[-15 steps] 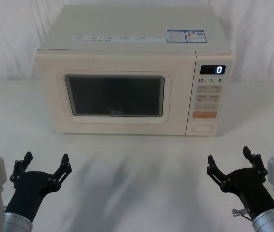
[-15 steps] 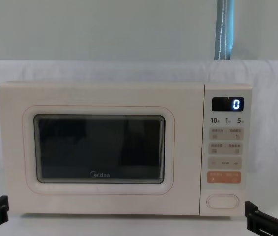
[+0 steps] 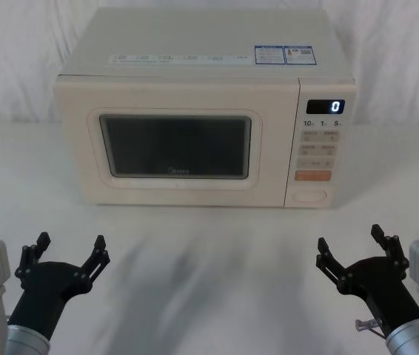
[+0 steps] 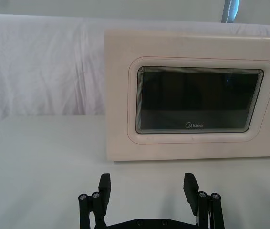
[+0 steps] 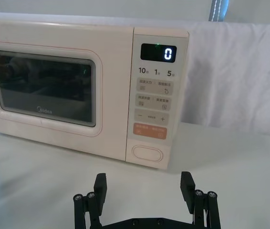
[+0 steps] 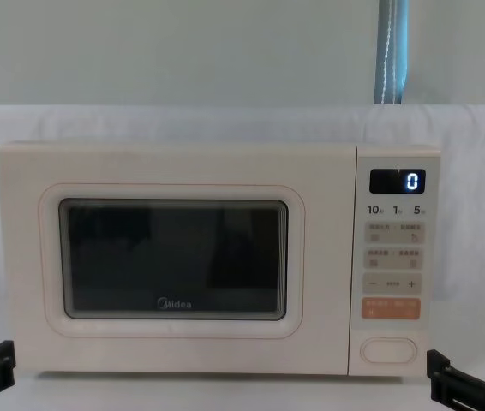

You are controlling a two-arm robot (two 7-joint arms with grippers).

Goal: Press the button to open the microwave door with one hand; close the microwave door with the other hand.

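Microwave door [image 3: 176, 144] sits flush and closed on the cream oven in the middle of the white bench [image 3: 209, 259], dark window facing the robot. Wide cream button [image 3: 309, 196] is at the bottom of the control panel [image 3: 319, 148], right under the orange button [image 3: 312, 176], and the display [image 3: 326, 106] reads 0. Left gripper [image 3: 69, 248] hovers low over the bench in front of the door side, fingers spread and holding nothing. Right gripper [image 3: 352, 244] sits out in front of the panel side, fingers likewise spread, well apart from the button.
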